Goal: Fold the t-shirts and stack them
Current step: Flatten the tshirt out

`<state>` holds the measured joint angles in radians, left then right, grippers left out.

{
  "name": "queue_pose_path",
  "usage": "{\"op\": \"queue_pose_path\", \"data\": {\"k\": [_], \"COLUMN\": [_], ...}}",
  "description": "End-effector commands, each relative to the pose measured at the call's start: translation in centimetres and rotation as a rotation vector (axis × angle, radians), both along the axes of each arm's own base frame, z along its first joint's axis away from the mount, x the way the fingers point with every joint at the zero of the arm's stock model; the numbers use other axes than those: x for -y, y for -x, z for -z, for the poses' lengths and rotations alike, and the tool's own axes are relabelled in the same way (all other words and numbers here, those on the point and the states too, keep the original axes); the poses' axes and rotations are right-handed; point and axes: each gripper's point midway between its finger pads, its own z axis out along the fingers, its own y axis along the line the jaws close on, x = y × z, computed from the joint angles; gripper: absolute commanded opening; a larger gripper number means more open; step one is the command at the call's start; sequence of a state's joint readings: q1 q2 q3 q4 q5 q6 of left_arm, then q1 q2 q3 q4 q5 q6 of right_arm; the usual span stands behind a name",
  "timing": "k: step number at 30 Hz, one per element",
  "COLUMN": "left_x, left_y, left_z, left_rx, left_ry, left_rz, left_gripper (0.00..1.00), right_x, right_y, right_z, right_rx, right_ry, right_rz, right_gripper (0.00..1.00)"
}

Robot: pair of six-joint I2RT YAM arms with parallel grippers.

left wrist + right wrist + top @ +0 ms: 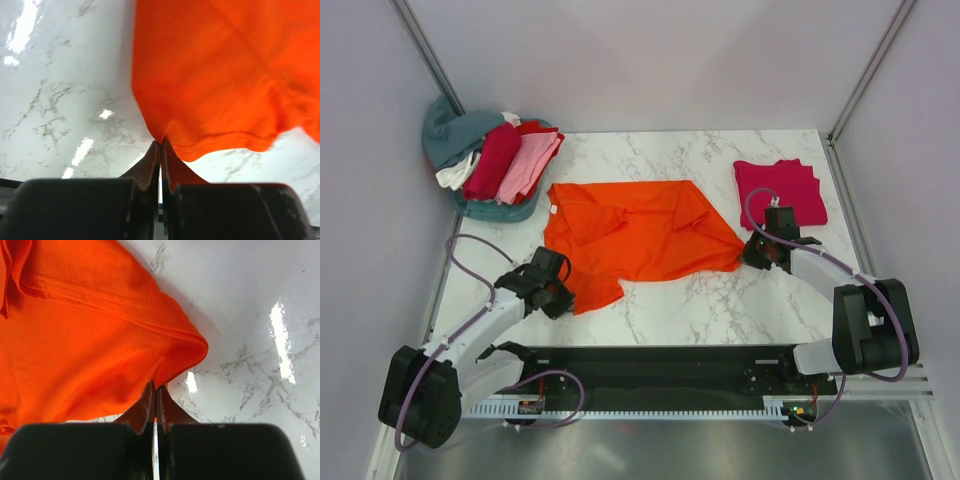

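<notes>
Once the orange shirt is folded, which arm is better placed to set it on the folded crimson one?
Probably the right. The right gripper pinches the orange shirt at its right corner, just beside the crimson shirt; the left gripper pinches the near-left corner, far across the table.

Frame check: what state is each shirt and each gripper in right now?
orange t-shirt: lying spread out and wrinkled, pinched at two edges.
crimson t-shirt: folded, lying flat at the far right.
pile of shirts: heaped together at the far left corner.
left gripper: jaws shut on the orange t-shirt's edge.
right gripper: jaws shut on the orange t-shirt's edge.
</notes>
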<state>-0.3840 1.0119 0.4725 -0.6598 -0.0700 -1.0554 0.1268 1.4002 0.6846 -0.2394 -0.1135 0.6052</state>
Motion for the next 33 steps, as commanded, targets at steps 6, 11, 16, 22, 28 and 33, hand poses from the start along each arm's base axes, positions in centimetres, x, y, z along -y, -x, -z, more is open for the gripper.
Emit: {"op": "queue_pose_path", "data": {"k": [6,11,16,22,28,33], "left_x": [1.5,1.1,-0.4,-0.2,-1.1,-3.5], "left_y": [-7.9,-13.1,-18.5,-19.1,-10.4,0.5], "left_z": [-7.7,-13.4,-22.8,-38.7,-53.2,-62.6], "left_rx": [0.220,0.362,0.567,0.928,1.331,1.673], "left_ry": [0.016,0.048,0.160,0.216,0.145,0.042], "left_rz": [0.018,0.011,-0.001,0.156,0.205,0.128], "left_gripper": [0.02,0.02,0.02,0.02,0.02,0.02], "right_x": [-1.6,-2.4,-3.7,-5.2,-6.1,-5.1], "right_y": [-2.2,-5.5,-8.9,-8.9,-1.4,7.2], "right_z": [-3.9,-9.1,-16.8,-30.9,-43.5,-51.9], "right_rx": [0.102,0.211,0.341,0.629,0.969,1.296], "right_ry": [-0.064,-0.109,-0.182,-0.263,-0.328,-0.332], "right_rz": [-0.063,-0.053,-0.068,-0.169,-0.320,-0.360], "right_gripper": [0.00,0.00,0.00,0.00,0.00,0.00]}}
